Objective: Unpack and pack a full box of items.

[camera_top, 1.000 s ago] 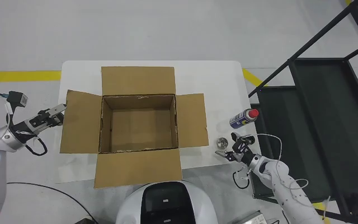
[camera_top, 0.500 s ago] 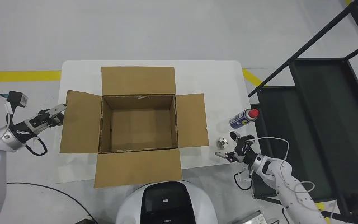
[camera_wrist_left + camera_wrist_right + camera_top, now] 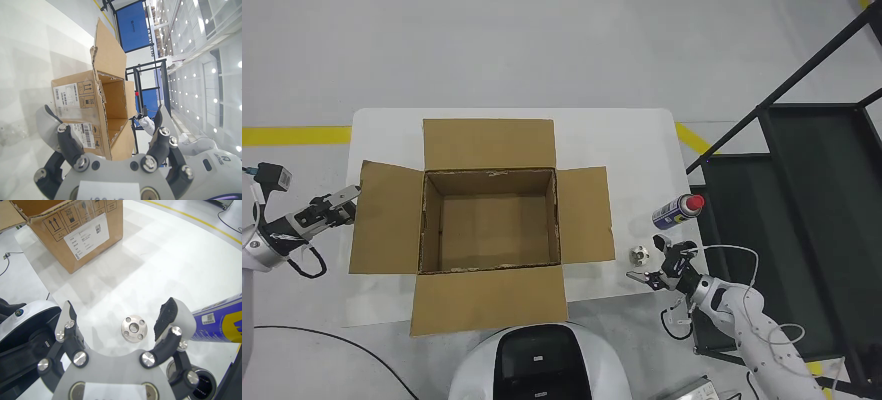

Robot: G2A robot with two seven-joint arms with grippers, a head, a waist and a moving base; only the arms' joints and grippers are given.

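An open cardboard box (image 3: 492,222) stands in the middle of the white table (image 3: 642,140), its four flaps spread and its inside bare. A small round metal flange (image 3: 638,254) lies flat on the table right of the box. My right gripper (image 3: 652,262) is open just beside it; in the right wrist view the flange (image 3: 134,329) lies between the fingers of the gripper (image 3: 119,305), closer to one pad (image 3: 166,315), untouched. A blue spray can (image 3: 679,210) with a red cap lies nearby. My left gripper (image 3: 345,203) hangs open at the box's left flap, holding nothing.
A steel linear bearing (image 3: 196,380) sits close under the right wrist, beside the spray can (image 3: 217,323). A black metal rack (image 3: 782,200) stands off the table's right edge. In the left wrist view the box (image 3: 90,106) faces the open gripper (image 3: 103,108).
The right arm's forearm has swung slightly and its gripper has shifted a little beside the flange. The left arm and the box have not moved.
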